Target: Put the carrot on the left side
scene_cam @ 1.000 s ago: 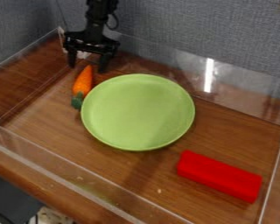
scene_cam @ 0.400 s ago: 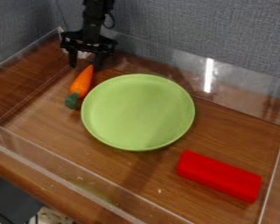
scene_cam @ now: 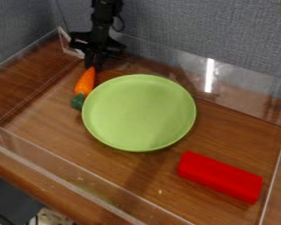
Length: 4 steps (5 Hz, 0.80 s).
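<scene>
The small orange carrot [scene_cam: 83, 83] lies on the wooden table just left of the green plate [scene_cam: 140, 112], its dark green stem end [scene_cam: 76, 102] toward the front. My black gripper [scene_cam: 91, 65] points down at the carrot's far end. Its fingers are drawn together, and they meet the orange tip there. The carrot still rests on the table.
A red rectangular block [scene_cam: 220, 176] lies at the front right. Clear plastic walls [scene_cam: 213, 72] ring the wooden surface, with a low front edge [scene_cam: 61, 180]. Bare wood [scene_cam: 38, 97] shows to the left of the carrot.
The gripper's fingers, spread wide before, have closed together. The hand has shifted slightly right and rolled. The carrot's green end has shifted slightly right; the plate and block have not moved.
</scene>
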Each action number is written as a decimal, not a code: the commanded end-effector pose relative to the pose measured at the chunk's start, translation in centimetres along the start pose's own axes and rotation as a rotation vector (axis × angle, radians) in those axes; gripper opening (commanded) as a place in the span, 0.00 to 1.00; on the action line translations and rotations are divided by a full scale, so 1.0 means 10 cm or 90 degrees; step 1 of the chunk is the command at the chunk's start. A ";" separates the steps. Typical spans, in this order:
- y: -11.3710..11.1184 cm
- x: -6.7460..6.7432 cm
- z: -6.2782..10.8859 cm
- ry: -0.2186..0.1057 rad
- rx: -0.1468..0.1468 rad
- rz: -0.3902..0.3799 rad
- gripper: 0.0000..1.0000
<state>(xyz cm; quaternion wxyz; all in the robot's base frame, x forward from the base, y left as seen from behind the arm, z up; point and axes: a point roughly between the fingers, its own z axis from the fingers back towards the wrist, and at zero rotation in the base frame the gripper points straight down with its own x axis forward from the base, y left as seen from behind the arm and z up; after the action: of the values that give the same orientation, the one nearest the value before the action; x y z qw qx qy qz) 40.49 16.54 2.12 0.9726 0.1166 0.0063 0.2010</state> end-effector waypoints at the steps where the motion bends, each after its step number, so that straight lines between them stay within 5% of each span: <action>1: -0.06 0.08 0.03 -0.005 -0.011 -0.052 0.00; 4: 0.09 0.15 0.10 -0.039 -0.030 -0.170 0.00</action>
<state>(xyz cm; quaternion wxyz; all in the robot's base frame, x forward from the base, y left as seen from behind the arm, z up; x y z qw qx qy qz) 41.06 17.39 2.42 0.9931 0.0948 0.0073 0.0688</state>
